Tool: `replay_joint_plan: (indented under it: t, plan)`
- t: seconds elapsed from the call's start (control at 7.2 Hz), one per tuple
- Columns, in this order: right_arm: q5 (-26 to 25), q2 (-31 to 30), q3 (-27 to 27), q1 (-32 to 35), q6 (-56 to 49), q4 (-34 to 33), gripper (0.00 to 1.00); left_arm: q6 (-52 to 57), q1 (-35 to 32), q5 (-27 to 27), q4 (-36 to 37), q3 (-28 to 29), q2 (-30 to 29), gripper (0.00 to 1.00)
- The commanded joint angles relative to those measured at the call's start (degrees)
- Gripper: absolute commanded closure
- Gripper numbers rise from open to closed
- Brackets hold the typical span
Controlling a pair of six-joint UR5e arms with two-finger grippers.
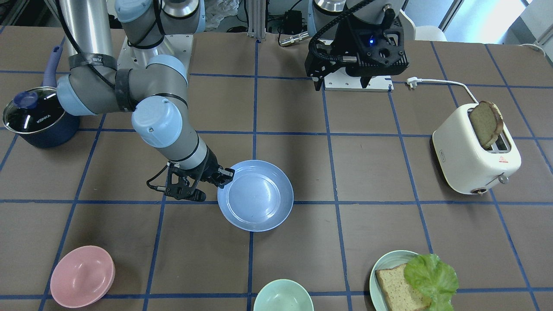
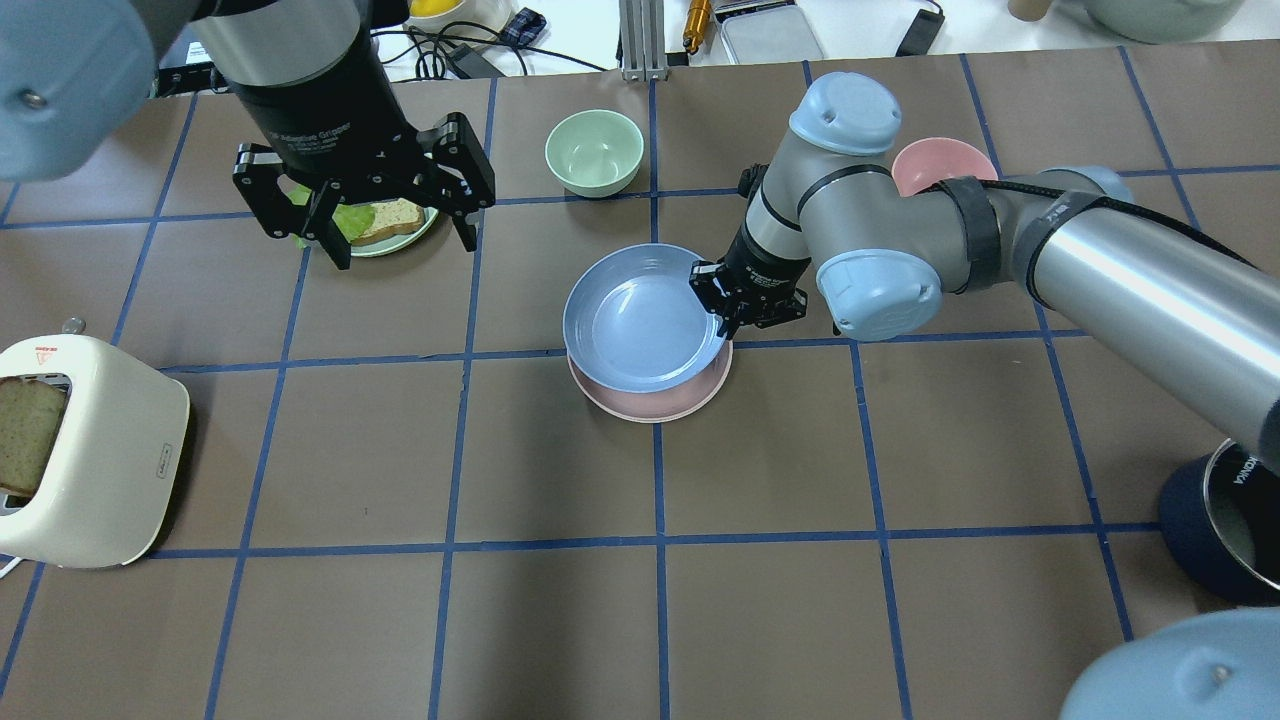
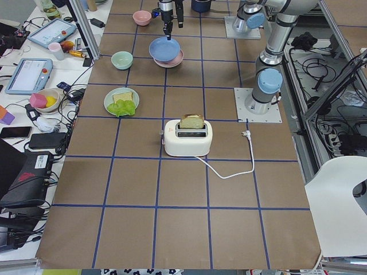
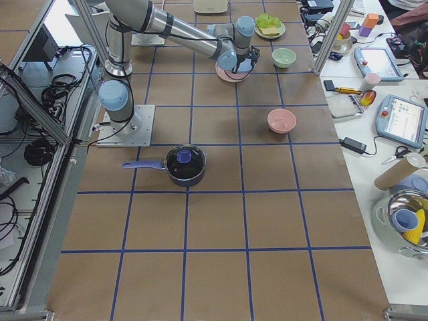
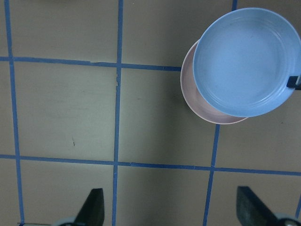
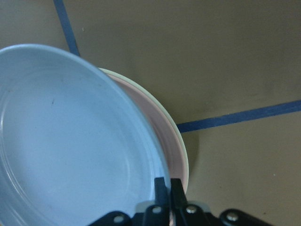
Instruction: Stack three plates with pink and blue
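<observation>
Seen from overhead, the toaster (image 2: 90,450) stands at the far left with a bread slice in its slot. Next comes the left gripper (image 2: 405,253), held above the table with its fingers spread wide and nothing between them, over the near edge of the mint plate (image 1: 380,264) of bread and lettuce. The mint bowl (image 2: 594,152) sits further right, towards the table's far edge. Near the middle lies the stack: the pink plate (image 2: 650,405) with a cream plate (image 6: 165,115) showing only as a thin rim beneath it. The blue plate (image 2: 640,320) is above them, tilted and offset to the far left of the pink one. The right gripper (image 2: 728,325) pinches its right rim, fingers closed on it. Beyond the arm is the pink bowl (image 2: 940,160) and, on the near side at the right edge, the pot (image 2: 1225,520).
</observation>
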Motion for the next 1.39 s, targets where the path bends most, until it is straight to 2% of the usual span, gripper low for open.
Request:
replay_joint_plan:
  t: [0.0,0.28,0.42,0.56,0.69,0.83,0.97,1.11,1.25]
  plan:
    - [-0.1,-0.2,1.5,-0.2,-0.3,-0.2,1.0,2.4,3.0,0.0,0.1,-0.6,0.6,0.0]
    - [-0.2,-0.2,1.6,-0.5,-0.4,-0.2,0.97,4.3,3.6,0.0,0.2,-0.6,0.8,0.0]
    - [-0.6,-0.2,1.7,-0.6,-0.4,-0.2,0.81,4.3,3.6,0.0,0.7,-0.6,0.7,0.0]
    - [-1.1,-0.2,1.6,-0.6,0.2,-0.2,0.38,4.4,3.6,0.0,0.7,-0.6,0.8,0.0]
    - [-1.2,-0.2,1.1,-1.6,-0.3,-1.2,0.08,4.3,3.6,0.0,0.7,-0.6,0.8,0.0]
    - [-3.5,-0.4,-0.5,-4.7,-2.9,-2.6,0.0,4.7,3.9,0.0,0.7,-0.6,0.8,0.0]
    - [-4.0,-0.5,-3.2,-6.8,-10.3,-1.4,0.0,4.5,3.9,0.0,0.8,-0.6,0.7,0.0]
    - [-8.0,-1.7,-6.8,-8.1,-15.2,3.4,0.0,4.7,3.9,0.0,0.8,-0.6,0.8,0.0]
    - [-12.5,-4.3,-10.8,-9.1,-20.8,11.1,0.0,4.7,3.8,0.0,0.8,-0.5,0.7,0.0]
